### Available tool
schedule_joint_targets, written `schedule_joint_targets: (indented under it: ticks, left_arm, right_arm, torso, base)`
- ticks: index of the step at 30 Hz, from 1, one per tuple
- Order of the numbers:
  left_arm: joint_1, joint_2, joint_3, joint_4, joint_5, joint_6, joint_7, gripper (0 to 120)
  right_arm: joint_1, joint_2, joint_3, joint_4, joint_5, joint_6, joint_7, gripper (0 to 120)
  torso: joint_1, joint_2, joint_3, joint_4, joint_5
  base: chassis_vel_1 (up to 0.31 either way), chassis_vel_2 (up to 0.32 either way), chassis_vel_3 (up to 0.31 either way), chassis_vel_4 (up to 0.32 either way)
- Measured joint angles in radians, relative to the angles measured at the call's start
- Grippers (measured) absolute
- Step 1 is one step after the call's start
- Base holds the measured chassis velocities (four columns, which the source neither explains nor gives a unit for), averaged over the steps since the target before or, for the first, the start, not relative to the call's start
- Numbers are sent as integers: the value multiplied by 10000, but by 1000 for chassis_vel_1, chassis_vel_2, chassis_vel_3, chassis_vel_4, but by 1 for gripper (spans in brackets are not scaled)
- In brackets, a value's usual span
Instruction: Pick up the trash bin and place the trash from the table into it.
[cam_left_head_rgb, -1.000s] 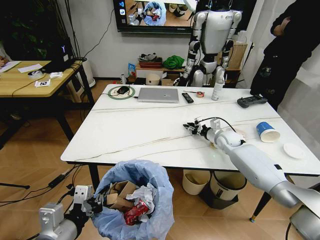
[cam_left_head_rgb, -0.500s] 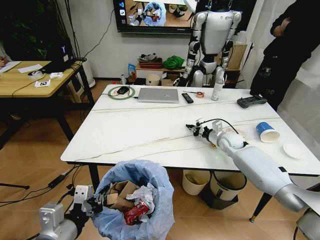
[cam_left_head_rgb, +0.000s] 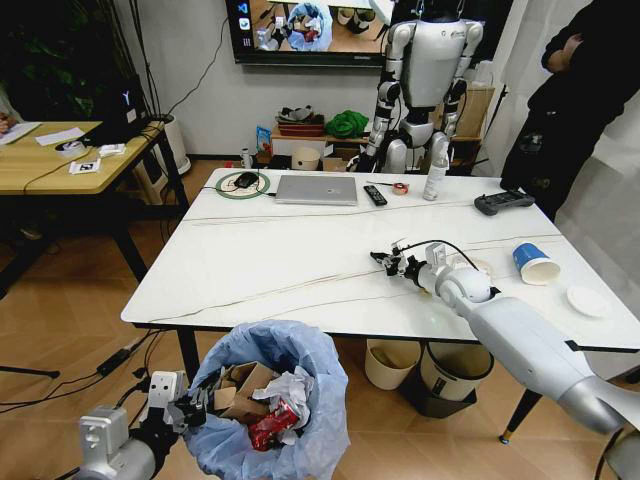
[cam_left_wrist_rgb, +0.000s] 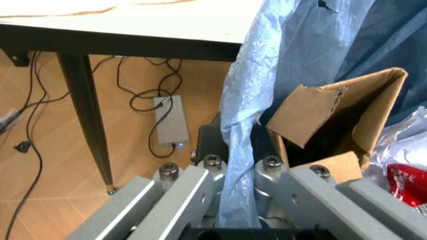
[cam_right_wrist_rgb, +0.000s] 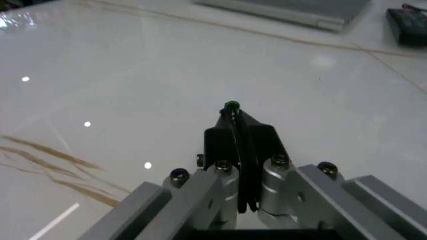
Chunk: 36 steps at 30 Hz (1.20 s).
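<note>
Left gripper (cam_left_head_rgb: 187, 411) sits low beside the white marble-look table (cam_left_head_rgb: 280, 265), its fingers (cam_left_wrist_rgb: 207, 187) clamped on the rim of the small round trash bin (cam_left_head_rgb: 270, 410) lined with crinkly light-blue plastic, holding it just in front of the table's near edge. Torn brown cardboard (cam_left_wrist_rgb: 333, 115) and a crumpled red wrapper (cam_left_head_rgb: 272, 424) lie inside. Right gripper (cam_left_head_rgb: 384, 261) hovers over the tabletop, fingers pressed together on something thin and black. A blue-white paper cup (cam_left_head_rgb: 535, 264) lies tipped near the table's right end.
</note>
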Motion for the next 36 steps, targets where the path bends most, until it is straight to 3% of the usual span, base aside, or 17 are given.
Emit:
schedule_joint_targets:
  ticks: [8, 11, 17, 26, 36]
  left_arm:
    - [52, 16, 8, 0, 21, 0, -6, 0]
    - [46, 32, 13, 0, 23, 0, -5, 0]
    - [63, 45, 8, 0, 24, 6, -6, 0]
    - [69, 31, -19, 0, 24, 17, -7, 0]
    - [70, 35, -65, 0, 25, 24, -7, 0]
  right_arm:
    - [-680, -744, 330, 2760, 1295, 274, -209, 0]
    - [-764, -1000, 6, 4160, 1947, 596, -548, 0]
    - [-559, -1114, -701, 5708, 2678, 922, -926, 0]
    - [-49, -1276, -1852, 6479, 3024, 1499, -2229, 0]
    - [-60, -1745, -2091, 6647, 2996, 1611, -3546, 0]
  torso:
    - [0, 0, -2, -1, 3]
    - [-2, 0, -4, -1, 1]
    - [-3, 1, -4, 1, -2]
    - [-2, 1, -3, 1, -2]
    - [-3, 1, -3, 1, -1]
  base:
    - [0, 0, 0, 0]
    - [0, 0, 0, 0]
    - [0, 0, 0, 0]
    - [0, 0, 0, 0]
    - [0, 0, 0, 0]
